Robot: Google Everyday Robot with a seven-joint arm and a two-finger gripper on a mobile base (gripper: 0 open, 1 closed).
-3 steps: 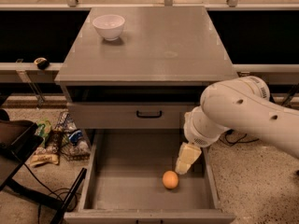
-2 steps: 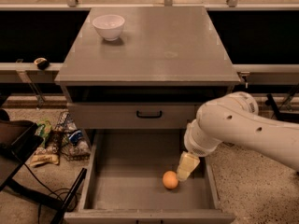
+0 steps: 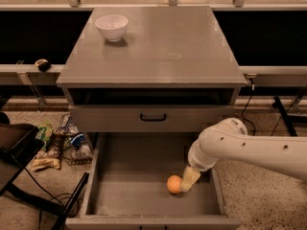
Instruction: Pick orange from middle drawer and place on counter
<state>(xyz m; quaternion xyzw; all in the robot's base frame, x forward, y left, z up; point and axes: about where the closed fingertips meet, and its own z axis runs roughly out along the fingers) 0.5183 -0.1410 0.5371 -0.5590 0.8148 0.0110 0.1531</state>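
Note:
The orange [image 3: 173, 184] lies on the bare grey floor of the open middle drawer [image 3: 134, 186], right of centre and towards the front. My gripper [image 3: 189, 179], cream-coloured at the end of the white arm [image 3: 249, 150], reaches down into the drawer from the right. Its tip is right beside the orange on the orange's right side, at about the same height. The counter [image 3: 163, 47] is the flat grey cabinet top above, with a faint round mark.
A white bowl [image 3: 112, 27] stands at the counter's back left. A shut drawer front with a black handle [image 3: 153, 117] sits above the open drawer. A wire basket and clutter [image 3: 67, 143] lie on the floor to the left.
My arm has lowered further into the drawer and moved a little left. The gripper is now lower and closer against the orange. The orange has not moved.

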